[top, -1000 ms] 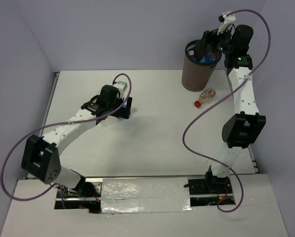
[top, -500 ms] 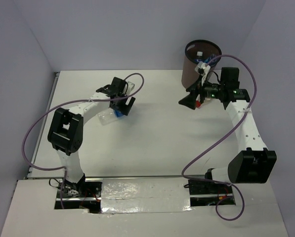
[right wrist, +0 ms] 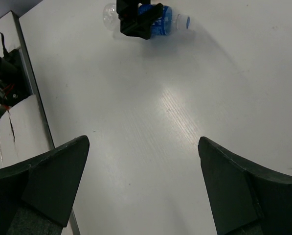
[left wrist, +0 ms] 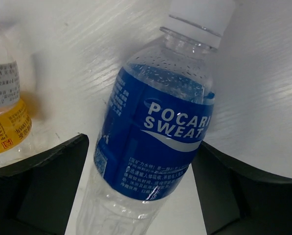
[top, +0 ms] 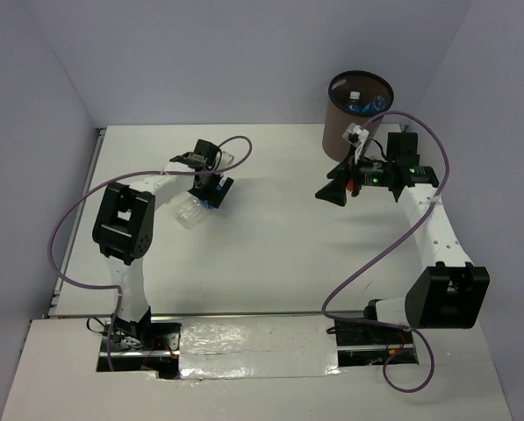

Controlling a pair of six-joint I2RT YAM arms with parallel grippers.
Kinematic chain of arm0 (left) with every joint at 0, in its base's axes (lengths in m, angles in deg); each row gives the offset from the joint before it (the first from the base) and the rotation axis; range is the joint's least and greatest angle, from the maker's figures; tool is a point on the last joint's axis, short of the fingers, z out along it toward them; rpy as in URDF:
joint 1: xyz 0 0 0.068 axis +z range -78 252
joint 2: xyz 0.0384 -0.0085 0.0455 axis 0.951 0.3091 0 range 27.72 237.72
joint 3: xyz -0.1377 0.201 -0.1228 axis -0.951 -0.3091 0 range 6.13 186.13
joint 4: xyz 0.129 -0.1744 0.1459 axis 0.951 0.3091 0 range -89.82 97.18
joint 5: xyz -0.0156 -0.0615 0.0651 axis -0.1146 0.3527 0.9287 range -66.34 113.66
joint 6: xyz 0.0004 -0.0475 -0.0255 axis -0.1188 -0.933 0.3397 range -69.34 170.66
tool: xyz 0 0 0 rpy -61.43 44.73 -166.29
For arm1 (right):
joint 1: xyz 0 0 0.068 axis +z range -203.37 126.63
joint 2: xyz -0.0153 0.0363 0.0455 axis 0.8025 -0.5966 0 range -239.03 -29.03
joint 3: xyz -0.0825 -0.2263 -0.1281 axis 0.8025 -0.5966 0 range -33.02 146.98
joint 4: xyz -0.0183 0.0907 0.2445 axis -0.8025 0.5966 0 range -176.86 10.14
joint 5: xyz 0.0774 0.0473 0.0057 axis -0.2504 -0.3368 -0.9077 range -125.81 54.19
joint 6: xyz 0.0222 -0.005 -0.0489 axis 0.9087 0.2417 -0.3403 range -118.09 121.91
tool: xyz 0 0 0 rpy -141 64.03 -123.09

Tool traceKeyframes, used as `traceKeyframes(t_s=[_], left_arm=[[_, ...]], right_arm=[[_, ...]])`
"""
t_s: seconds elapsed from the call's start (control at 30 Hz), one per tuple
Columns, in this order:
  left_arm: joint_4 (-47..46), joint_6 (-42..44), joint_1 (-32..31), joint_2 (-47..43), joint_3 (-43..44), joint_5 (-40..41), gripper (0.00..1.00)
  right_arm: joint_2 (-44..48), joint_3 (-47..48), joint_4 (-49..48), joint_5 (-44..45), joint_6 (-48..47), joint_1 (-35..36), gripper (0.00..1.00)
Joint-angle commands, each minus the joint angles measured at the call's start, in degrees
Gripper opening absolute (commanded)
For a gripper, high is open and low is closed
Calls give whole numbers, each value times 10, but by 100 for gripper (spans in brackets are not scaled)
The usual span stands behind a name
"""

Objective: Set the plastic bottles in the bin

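A clear plastic bottle (left wrist: 153,142) with a blue label and a white cap lies on the white table. My left gripper (left wrist: 141,196) stands open astride its lower half, one finger on each side. From above, the same bottle (top: 191,210) pokes out below the left gripper (top: 211,187). A second bottle (left wrist: 4,117), yellow-labelled, lies just to the left. The brown bin (top: 339,132) stands at the back right with bottles (top: 360,103) inside. My right gripper (top: 336,189) is open, well above the table in front of the bin. A red cap (top: 355,182) peeks out behind it.
The right wrist view shows bare table between its fingers (right wrist: 48,181), with the blue-labelled bottle (right wrist: 160,18) and left gripper far ahead. The table's left edge (top: 95,175) has a rail. Purple cables (top: 367,254) loop over the table.
My right gripper has come down from over the bin's mouth but is still well above the table in front of the bin. The left arm has come down, its gripper staying over the blue-labelled bottle.
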Motion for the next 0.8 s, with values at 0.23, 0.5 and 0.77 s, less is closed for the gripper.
traceKeyframes(t_s=[0.23, 0.5, 0.77], left_arm=[[-44, -45, 27, -44, -60, -124, 71], [-152, -182, 26, -156, -150, -366, 42], [-512, -438, 14, -267, -316, -513, 40]], right_arm=[[19, -25, -2, 15, 26, 41, 100], [-39, -14, -16, 72, 165, 119, 98], [-87, 15, -111, 178, 417, 170, 100]])
